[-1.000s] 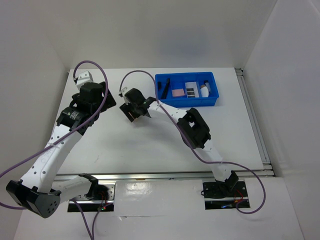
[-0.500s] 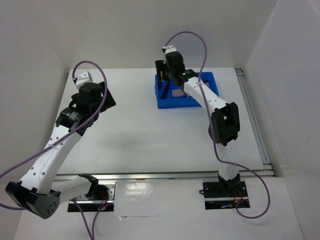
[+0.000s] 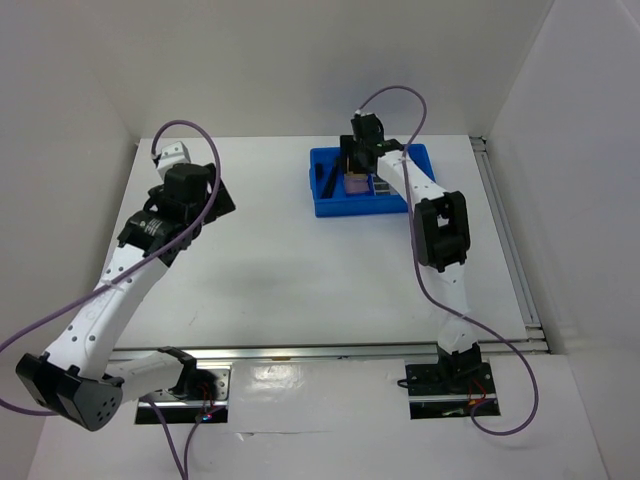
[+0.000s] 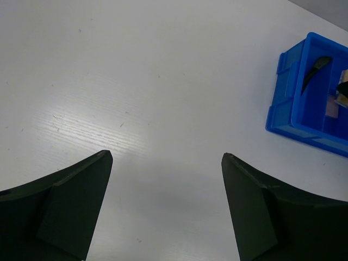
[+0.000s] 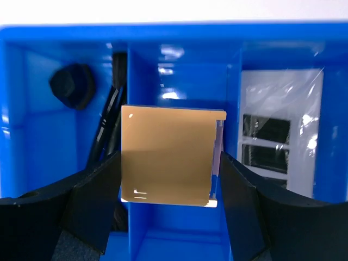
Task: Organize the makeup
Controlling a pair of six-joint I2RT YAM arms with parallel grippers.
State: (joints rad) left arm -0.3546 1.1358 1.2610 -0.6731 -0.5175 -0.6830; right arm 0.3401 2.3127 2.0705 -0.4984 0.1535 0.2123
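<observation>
My right gripper (image 5: pixel 169 157) is shut on an orange-brown square piece (image 5: pixel 166 152) with a clear edge. It holds the piece above the middle compartment of the blue bin (image 5: pixel 185 49). Thin black brushes (image 5: pixel 111 128) lie in the left compartment. The pale palette with black rectangles (image 5: pixel 272 141) lies in the compartment to the right. In the top view the right gripper (image 3: pixel 358 160) hangs over the bin (image 3: pixel 330 205) at the back. My left gripper (image 4: pixel 166 155) is open and empty over bare table, also in the top view (image 3: pixel 215 200). The pink sponge is visible and the white egg-shaped piece is hidden.
A black round knob (image 5: pixel 72 86) sits in the bin's far-left corner. The left wrist view shows the bin (image 4: pixel 293 117) at its right edge with a black brush (image 4: pixel 314 68) inside. White walls enclose the table; a rail (image 3: pixel 505 240) runs along the right side.
My right arm has swung from the table's middle back to the blue bin and now holds the orange-brown piece over it. The left arm has barely moved.
</observation>
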